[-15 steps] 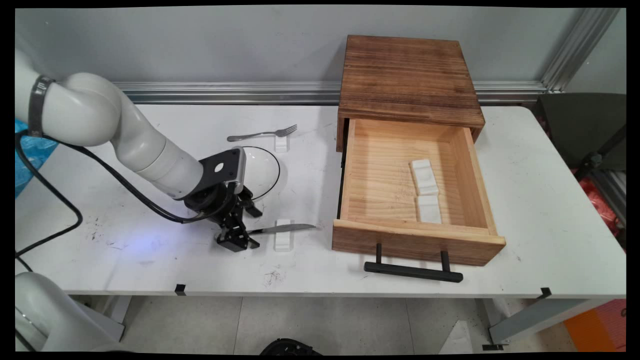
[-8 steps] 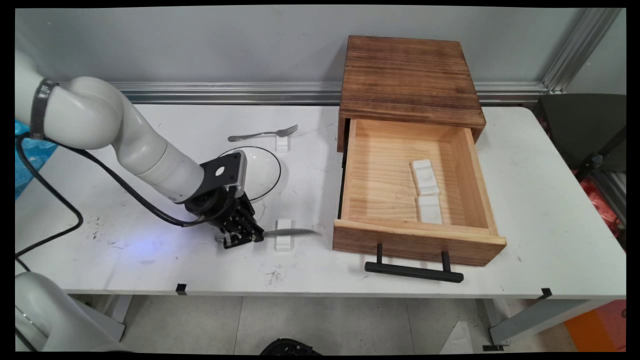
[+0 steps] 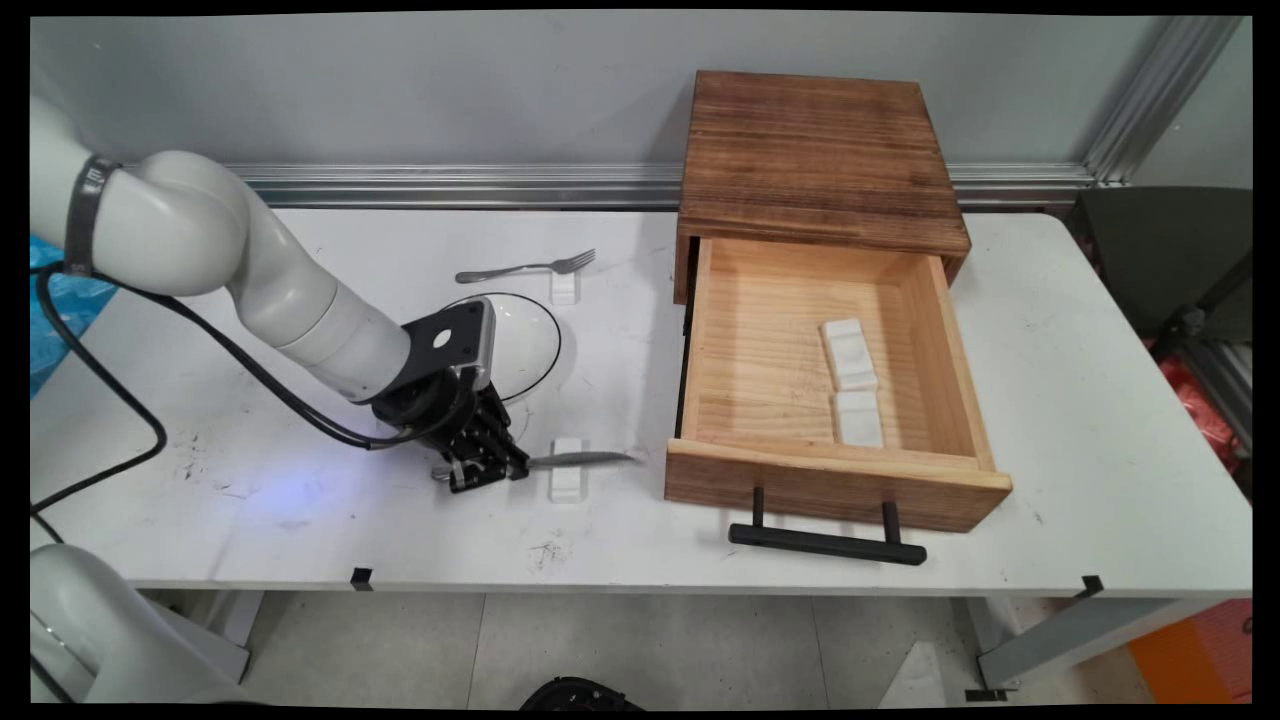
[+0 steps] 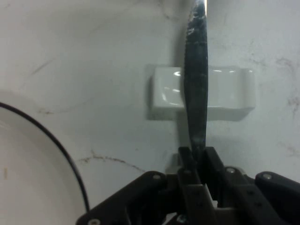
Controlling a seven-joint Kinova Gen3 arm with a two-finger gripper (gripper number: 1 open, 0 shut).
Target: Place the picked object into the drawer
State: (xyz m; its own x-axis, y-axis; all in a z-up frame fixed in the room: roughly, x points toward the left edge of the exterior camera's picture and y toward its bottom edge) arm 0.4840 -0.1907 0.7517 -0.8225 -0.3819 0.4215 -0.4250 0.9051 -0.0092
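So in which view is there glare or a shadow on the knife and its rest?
Hand view: bright glare on the white rest and along the knife blade, which the tool grips. Main view: the knife throws a faint shadow on the table.

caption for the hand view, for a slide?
Gripper shut on a knife, its blade passing over a white rest; plate at left.

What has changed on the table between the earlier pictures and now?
The pincer was open around the knife handle one second ago; it has since shut on it. The blade lies across the white rest as before. Fork, plate and open drawer stayed in place.
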